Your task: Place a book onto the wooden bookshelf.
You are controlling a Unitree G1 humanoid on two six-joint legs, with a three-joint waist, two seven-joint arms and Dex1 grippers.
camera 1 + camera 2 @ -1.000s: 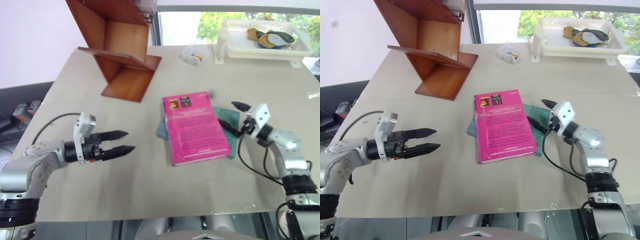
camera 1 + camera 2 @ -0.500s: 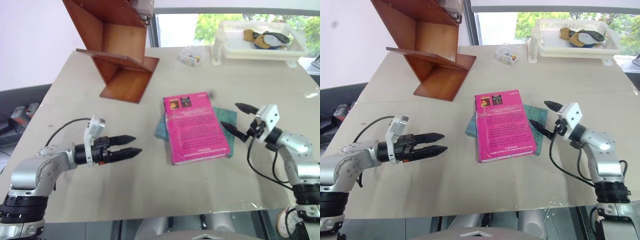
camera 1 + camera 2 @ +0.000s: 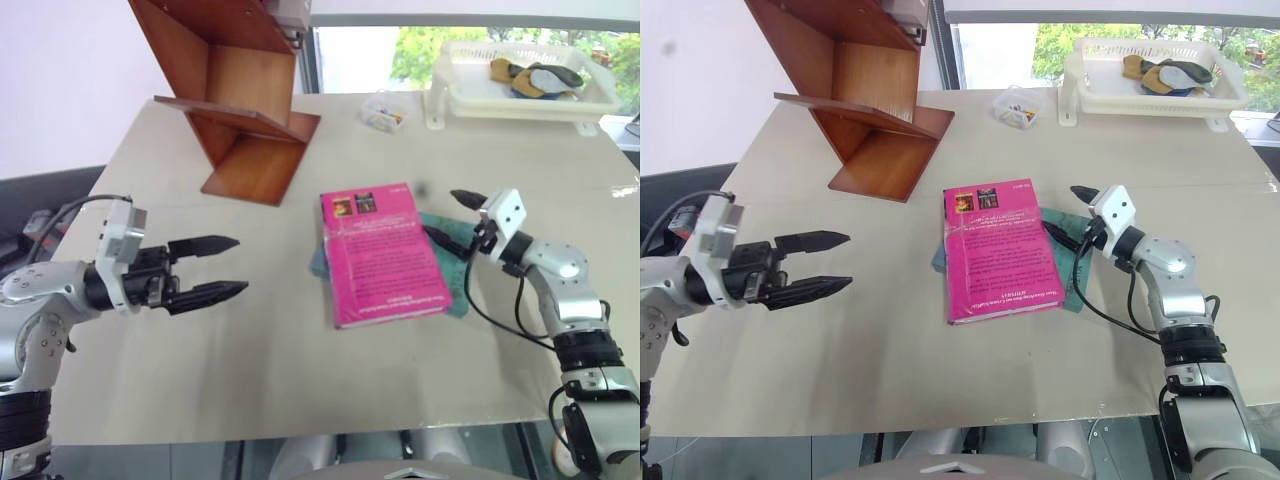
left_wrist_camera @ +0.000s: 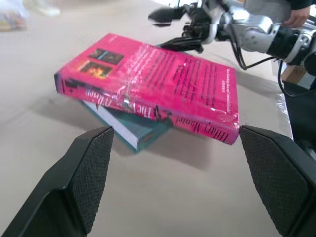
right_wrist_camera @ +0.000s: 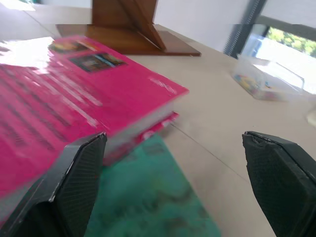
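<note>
The pink book [image 3: 385, 255] lies flat mid-table on top of a teal-green book [image 4: 133, 131]. My right gripper [image 3: 442, 215] is open at the pink book's far right corner, one finger low over the teal cover, the other beside it over bare table. In the right wrist view the book's corner sits just ahead between the spread fingers [image 5: 74, 182]. My left gripper [image 3: 240, 265] hovers open to the book's left, well apart from it and pointing at its spine [image 4: 148, 106]. The wooden bookshelf [image 3: 240, 110] stands at the table's far left.
A white basket [image 3: 520, 85] holding a few items sits at the far right corner. A small clear box [image 3: 384, 112] stands between it and the shelf. Bare tabletop [image 3: 300, 370] lies in front of the books.
My left gripper has risen and turned a little. My right gripper has closed in on the book's right edge.
</note>
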